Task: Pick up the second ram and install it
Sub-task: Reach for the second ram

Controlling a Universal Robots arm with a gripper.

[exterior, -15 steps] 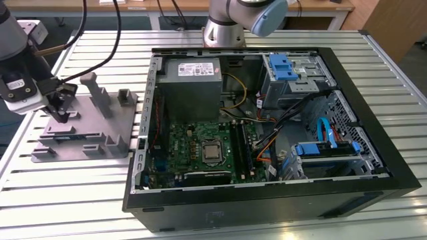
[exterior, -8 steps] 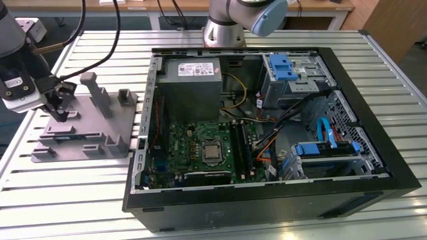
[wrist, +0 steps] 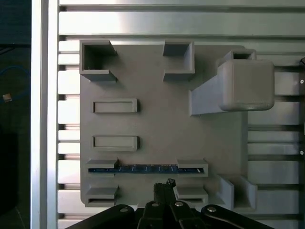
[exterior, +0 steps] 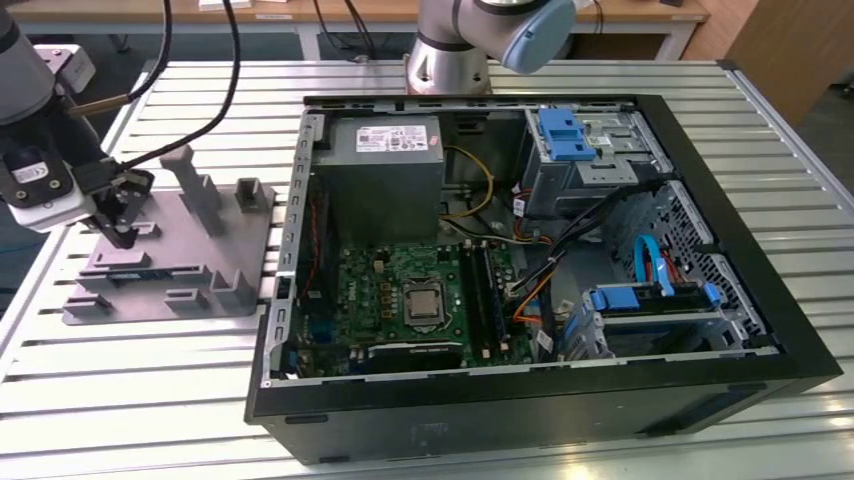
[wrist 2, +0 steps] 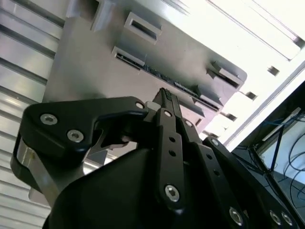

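Observation:
The second ram (wrist: 147,169) stands on edge in a slot of the grey tray (wrist: 157,119), a thin dark strip held between two end brackets; it also shows in the second wrist view (wrist 2: 164,80) and the exterior view (exterior: 147,270). My gripper (exterior: 120,232) hangs over the tray on the exterior view's left. Its black fingertips (wrist: 165,185) are pressed together with nothing between them, just to one side of the stick's middle and apart from it. In the second wrist view the gripper (wrist 2: 167,97) points down at the tray beside the stick.
An open computer case (exterior: 694,180) lies to the exterior view's right of the tray, holding the green motherboard (exterior: 387,300), a grey power supply (exterior: 387,150) and blue drive brackets (exterior: 567,135). One tall post rises from the tray. The slatted metal table (exterior: 134,420) runs all around.

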